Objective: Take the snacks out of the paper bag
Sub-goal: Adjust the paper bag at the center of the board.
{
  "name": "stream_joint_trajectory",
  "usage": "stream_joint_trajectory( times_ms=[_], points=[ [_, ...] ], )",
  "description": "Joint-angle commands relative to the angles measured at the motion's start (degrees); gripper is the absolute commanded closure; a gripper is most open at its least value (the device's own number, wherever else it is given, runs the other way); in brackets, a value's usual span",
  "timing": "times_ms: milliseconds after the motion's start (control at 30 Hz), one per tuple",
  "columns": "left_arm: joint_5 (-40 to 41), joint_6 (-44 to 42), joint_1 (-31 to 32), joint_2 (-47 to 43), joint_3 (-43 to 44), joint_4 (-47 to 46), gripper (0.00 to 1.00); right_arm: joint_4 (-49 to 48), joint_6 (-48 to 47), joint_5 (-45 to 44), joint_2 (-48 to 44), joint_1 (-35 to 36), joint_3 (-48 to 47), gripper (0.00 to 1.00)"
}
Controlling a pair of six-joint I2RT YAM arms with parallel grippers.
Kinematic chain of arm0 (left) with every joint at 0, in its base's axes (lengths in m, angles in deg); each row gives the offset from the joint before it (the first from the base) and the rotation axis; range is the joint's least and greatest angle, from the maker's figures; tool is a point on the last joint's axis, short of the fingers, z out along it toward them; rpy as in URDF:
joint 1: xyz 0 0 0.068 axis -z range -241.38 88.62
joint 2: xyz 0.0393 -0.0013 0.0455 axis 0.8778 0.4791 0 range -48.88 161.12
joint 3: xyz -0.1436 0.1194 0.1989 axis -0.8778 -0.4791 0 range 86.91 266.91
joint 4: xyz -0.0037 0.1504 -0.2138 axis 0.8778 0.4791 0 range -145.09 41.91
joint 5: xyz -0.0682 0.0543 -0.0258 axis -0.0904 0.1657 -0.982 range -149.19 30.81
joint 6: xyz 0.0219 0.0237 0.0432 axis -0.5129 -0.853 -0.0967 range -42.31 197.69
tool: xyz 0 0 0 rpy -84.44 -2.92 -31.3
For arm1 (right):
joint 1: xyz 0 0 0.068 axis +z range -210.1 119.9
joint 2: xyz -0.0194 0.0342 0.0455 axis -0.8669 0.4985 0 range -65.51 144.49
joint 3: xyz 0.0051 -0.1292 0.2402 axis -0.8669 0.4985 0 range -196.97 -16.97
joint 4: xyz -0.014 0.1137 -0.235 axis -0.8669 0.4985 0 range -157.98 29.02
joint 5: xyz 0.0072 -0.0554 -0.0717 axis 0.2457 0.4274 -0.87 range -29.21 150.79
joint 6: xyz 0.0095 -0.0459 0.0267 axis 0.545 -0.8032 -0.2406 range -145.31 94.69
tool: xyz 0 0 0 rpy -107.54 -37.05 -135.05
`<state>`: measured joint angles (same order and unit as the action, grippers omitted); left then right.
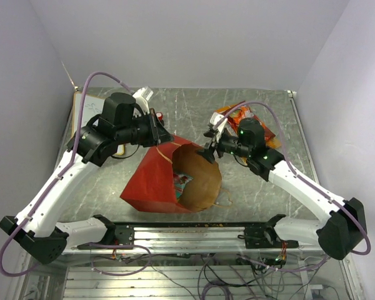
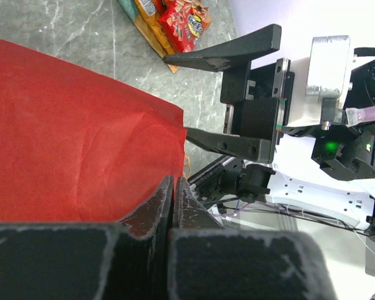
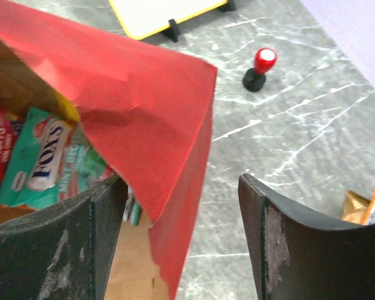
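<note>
The red paper bag lies on its side, its brown mouth facing right. My left gripper is shut on the bag's upper rim, and the red paper runs into the closed fingertips. My right gripper is open at the mouth. In the right wrist view it straddles the red rim flap, one finger inside the bag. Snacks lie inside: a teal packet and a red one. Other snacks lie in a pile on the table at the back right.
A small red-capped black knob stands on the marble table behind the bag. A yellow-edged board on a stand is at the back left. A loop handle lies at the bag's front. The arm rail runs along the near edge.
</note>
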<state>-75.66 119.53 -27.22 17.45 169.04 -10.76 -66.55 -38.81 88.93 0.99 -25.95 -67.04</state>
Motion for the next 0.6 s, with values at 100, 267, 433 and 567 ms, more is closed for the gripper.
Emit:
stream_joint_trajectory(
  times_ms=[100,267,433,567],
  points=[
    [7.5,-4.8,-0.6,1.3,6.5,6.5,0.93,-8.8,-0.7,-0.6,3.3,1.9,-2.0,0.39],
    [10.2,-7.1,-0.6,3.3,9.3,7.8,0.93,-11.1,-2.7,1.4,6.2,4.3,-3.5,0.41],
    [12.4,-9.8,-0.6,5.0,12.1,9.4,0.93,-11.1,-4.8,-0.8,9.8,5.1,-6.9,0.54],
    [18.8,-13.7,-0.7,7.1,18.1,13.1,0.93,-11.9,-4.1,-4.1,12.4,5.1,-11.6,0.79]
  ],
)
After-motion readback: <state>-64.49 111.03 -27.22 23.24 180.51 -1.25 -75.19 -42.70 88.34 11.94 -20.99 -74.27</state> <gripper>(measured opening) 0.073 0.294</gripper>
